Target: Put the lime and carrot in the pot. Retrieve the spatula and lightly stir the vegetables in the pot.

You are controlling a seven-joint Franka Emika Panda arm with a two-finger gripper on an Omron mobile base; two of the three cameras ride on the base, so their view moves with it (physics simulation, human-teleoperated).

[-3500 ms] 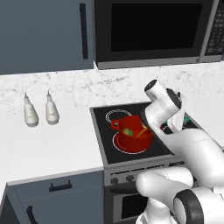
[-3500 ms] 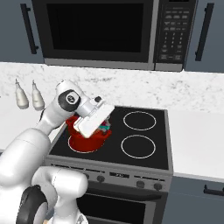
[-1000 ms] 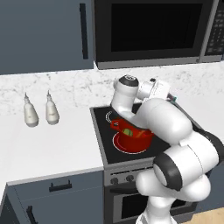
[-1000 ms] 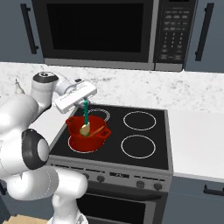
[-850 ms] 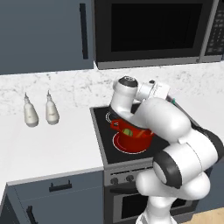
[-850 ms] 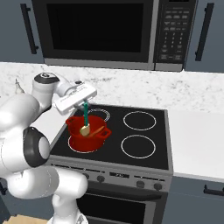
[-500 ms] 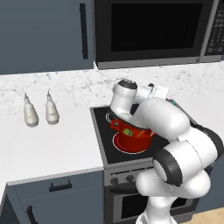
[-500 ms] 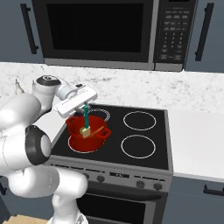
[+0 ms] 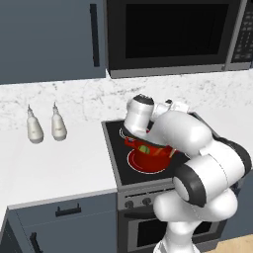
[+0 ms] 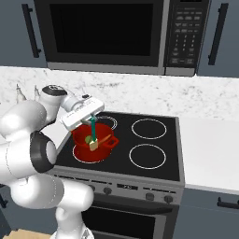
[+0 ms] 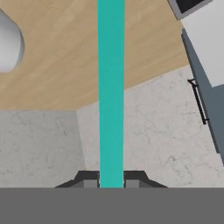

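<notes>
while gripper (image 10: 91,122) grips spatula (image 10: 94,134) | blade in pot (image 10: 83,148) | beside lime (image 10: 87,138)

Red pot (image 9: 148,159) sits on the stove (image 9: 118,163), lime (image 9: 145,148) inside; arm bent over it. Two bottles (image 9: 45,129) stand on the surface (image 9: 54,168), left.

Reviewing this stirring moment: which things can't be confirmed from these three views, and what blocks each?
- Carrot: in the right base view, the spatula crosses the pot; an orange sliver beside its blade is too small to identify.
- Back of the pot: in the left base view, the arm covers that part of the pot's mouth, so what lies there is unclear.
- Spatula blade: in the hand view, the teal handle runs off the top edge.
- Gripper: fingertips partly cut by the bottom band.
</notes>
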